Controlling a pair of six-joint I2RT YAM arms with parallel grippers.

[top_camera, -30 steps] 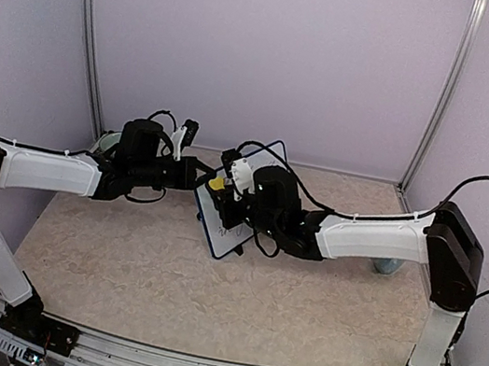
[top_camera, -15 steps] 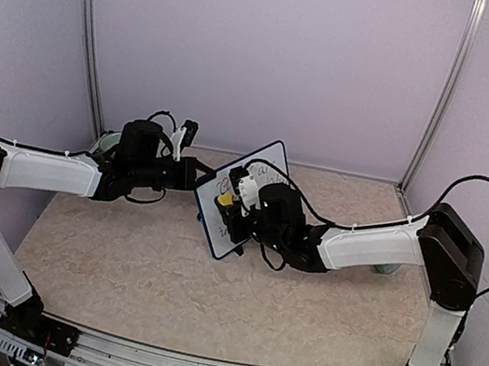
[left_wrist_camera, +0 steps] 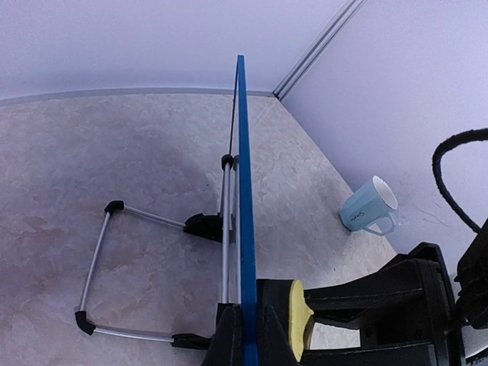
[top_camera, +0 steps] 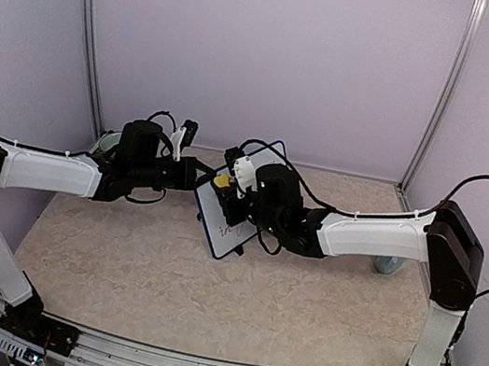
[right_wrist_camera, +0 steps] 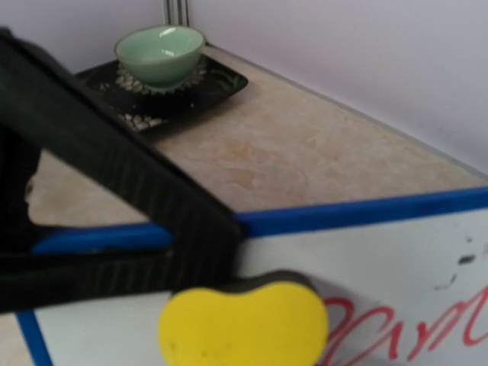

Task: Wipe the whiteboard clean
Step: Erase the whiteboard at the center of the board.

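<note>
The whiteboard [top_camera: 229, 235] stands tilted at mid table, blue framed, with red writing [right_wrist_camera: 396, 335] on its white face [right_wrist_camera: 381, 252]. The left wrist view shows it edge-on [left_wrist_camera: 241, 183]. My left gripper [top_camera: 202, 176] is shut on the board's left edge, one black finger on each side [left_wrist_camera: 249, 326]. My right gripper [top_camera: 224, 184] is shut on a yellow sponge [top_camera: 219, 181] pressed against the board's face near its upper left corner. The sponge fills the bottom of the right wrist view [right_wrist_camera: 244, 324] and also shows in the left wrist view [left_wrist_camera: 296, 316]. The right fingers are hidden behind it.
A light blue mug [left_wrist_camera: 368, 206] stands upright at the right wall [top_camera: 387, 264]. A green bowl [right_wrist_camera: 160, 52] sits on a black tray [right_wrist_camera: 221, 80] at the back left. The board's wire stand [left_wrist_camera: 99, 252] spreads behind it.
My right gripper slid the sponge down the board's face half a second ago, then back up toward the upper left corner. The left gripper has kept its hold without moving.
</note>
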